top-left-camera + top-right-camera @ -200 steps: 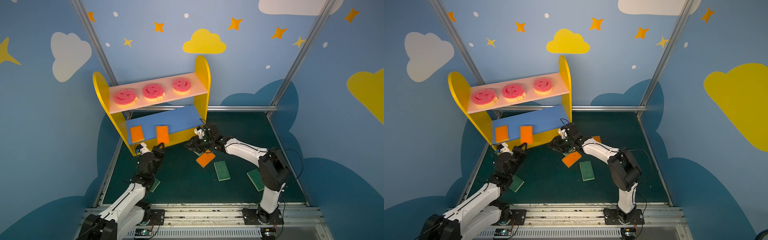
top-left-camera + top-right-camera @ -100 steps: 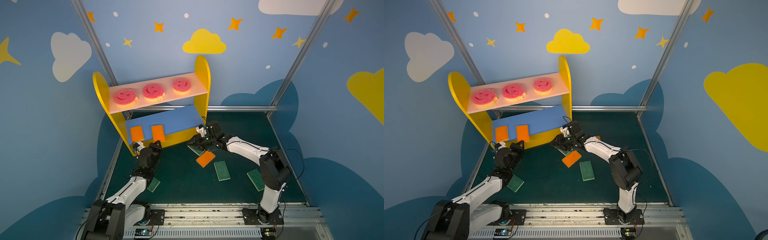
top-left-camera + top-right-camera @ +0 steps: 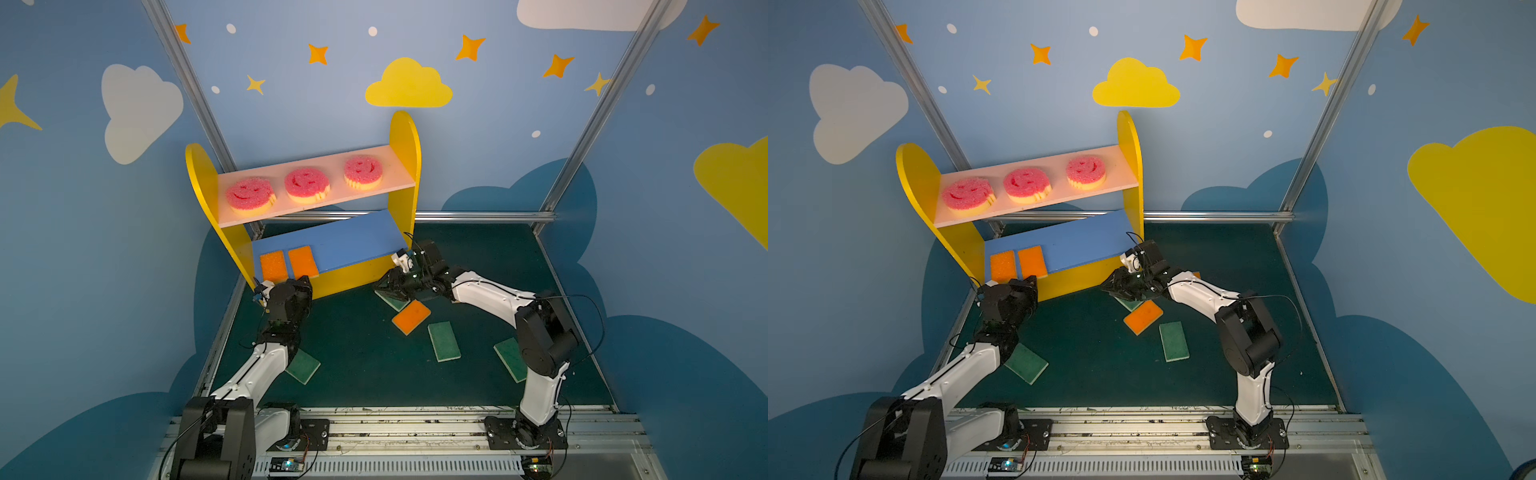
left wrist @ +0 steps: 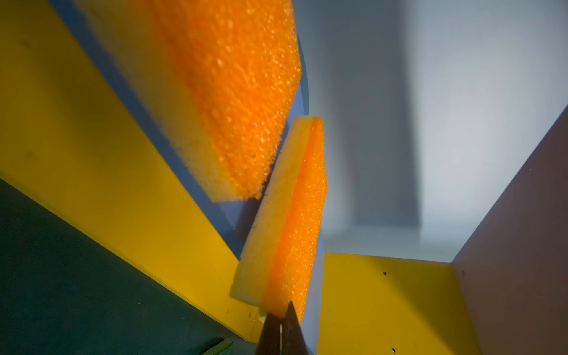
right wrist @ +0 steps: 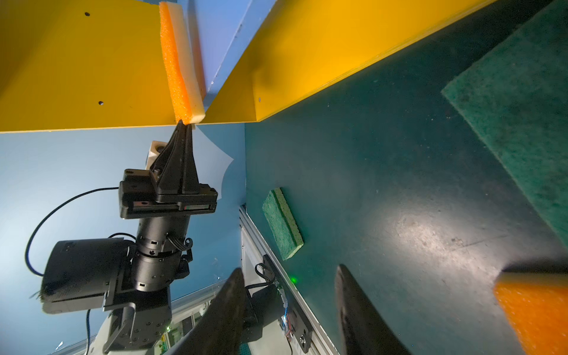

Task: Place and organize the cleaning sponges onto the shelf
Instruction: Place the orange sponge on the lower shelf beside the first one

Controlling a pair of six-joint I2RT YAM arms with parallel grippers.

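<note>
- Both top views: the shelf [image 3: 405, 137] has rounded yellow sides, a smooth pink board on top and a blue board [image 3: 353, 241] lower down.
- Three round pink smiley sponges [image 3: 306, 185], bubbly foam on yellow bottoms, sit in a row on the pink board. Two orange sponges [image 3: 273, 266] lie flat side by side at the blue board's left end.
- On the dark green mat [image 3: 353, 374] there are two loose orange sponges [image 3: 410, 316] plus four green sponges [image 3: 444, 340]. The right gripper [image 3: 386, 289] hangs low over the green one nearest the shelf.
- Left wrist: the left gripper [image 4: 281, 325] is pinched fully together, its black tip touching the end of one shelf sponge, which has a coarse orange top and pale yellow foam under it.
- Right wrist: the right gripper's fingers [image 5: 356, 307] are about half apart with nothing between them. A scratchy green pad lies close by.
</note>
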